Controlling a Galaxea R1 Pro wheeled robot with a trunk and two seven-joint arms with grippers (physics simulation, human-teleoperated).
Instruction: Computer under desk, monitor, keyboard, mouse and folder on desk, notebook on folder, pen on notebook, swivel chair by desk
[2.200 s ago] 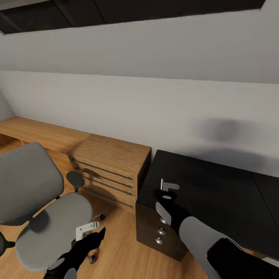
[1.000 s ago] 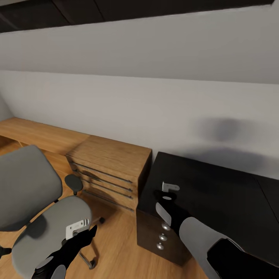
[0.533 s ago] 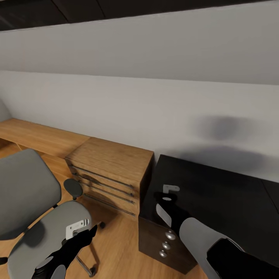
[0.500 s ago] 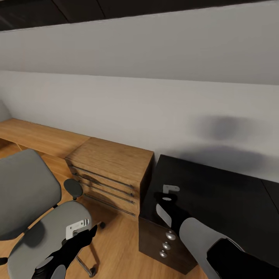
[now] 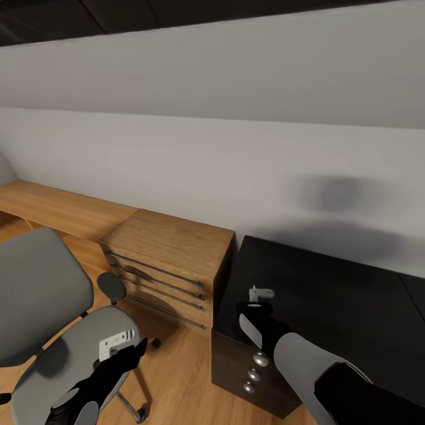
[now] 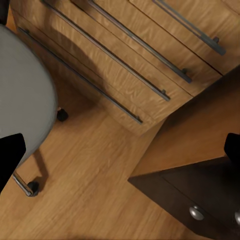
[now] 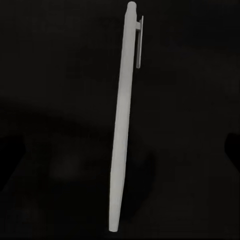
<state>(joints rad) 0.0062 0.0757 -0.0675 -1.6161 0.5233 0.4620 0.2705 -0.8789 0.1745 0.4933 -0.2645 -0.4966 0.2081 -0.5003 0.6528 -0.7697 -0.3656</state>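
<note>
In the right wrist view a thin white pen (image 7: 122, 130) with a clip lies flat on a matte black surface. My right gripper (image 7: 121, 150) is open above it, its dark fingertips far apart on either side. In the head view that right gripper (image 5: 258, 293) hovers just over the left end of the black desk (image 5: 330, 289). The swivel chair (image 5: 71, 348), with its grey seat and back, stands at lower left. My left gripper (image 5: 117, 345) hangs open over the seat's near edge and holds nothing. Its black fingertips (image 6: 10, 160) frame the floor.
A light wooden drawer chest (image 5: 171, 254) stands between the chair and the desk, against the grey wall. A black cabinet (image 5: 248, 366) with silver knobs sits under the desk's left end. Wood plank floor (image 6: 100, 190) lies between chair and cabinet.
The head view has shifted a little, so chair and cabinet sit slightly differently in the picture. My right gripper has sunk slightly toward the desk top. Both grippers stay open.
</note>
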